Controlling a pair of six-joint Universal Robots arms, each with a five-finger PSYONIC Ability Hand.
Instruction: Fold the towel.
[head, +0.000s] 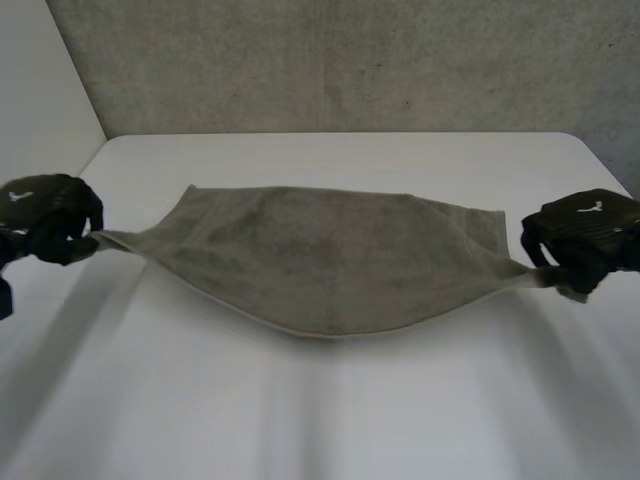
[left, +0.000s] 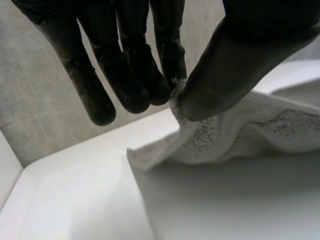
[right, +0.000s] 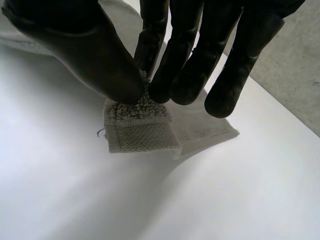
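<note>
And here's the towel (head: 330, 255), a grey-beige one, stretched wide across the middle of the white desk (head: 320, 420) between the two hands. The left hand (head: 50, 218) is out at the towel's left end, and its wrist view tells it clearly: the thumb (left: 235, 65) presses the terry edge against the side of the nearest finger, a firm pinch right at the corner, with the other fingers (left: 95, 95) hanging straight alongside and touching nothing. Over on the other side, the right hand (head: 585, 235) has the right end; the thumb (right: 75, 45) and fingertips (right: 180, 80) close together on a small bunch of pile, and the hemmed corner hangs down just below them, over the desk. Both ends are drawn up to narrow points at the hands. Between them the near edge droops in a long shallow curve, lowest at the centre, while the far edge looks to lie on the desk. Behind the desk, a grey wall (head: 350, 60).
</note>
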